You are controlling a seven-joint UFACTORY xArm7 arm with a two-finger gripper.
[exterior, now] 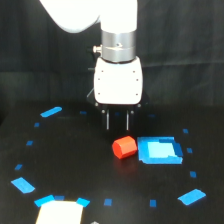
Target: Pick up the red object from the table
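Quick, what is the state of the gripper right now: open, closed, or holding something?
Gripper: open, holding nothing. Its two dark fingers stand apart, above the small red-orange block lying on the black matte table.

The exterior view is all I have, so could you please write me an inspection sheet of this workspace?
Surface: black matte table, dotted with small blue tape marks.
Job's things: red object resting on the table, not gripped, just to the exterior view's left of the blue square patch.
Clutter: a white item at the bottom edge, cut off by the frame; cannot identify it.
Grippers: gripper hangs above and behind the red object, fingers apart, holding nothing.
Cables: nothing seen.
Surroundings: dark backdrop behind the table.
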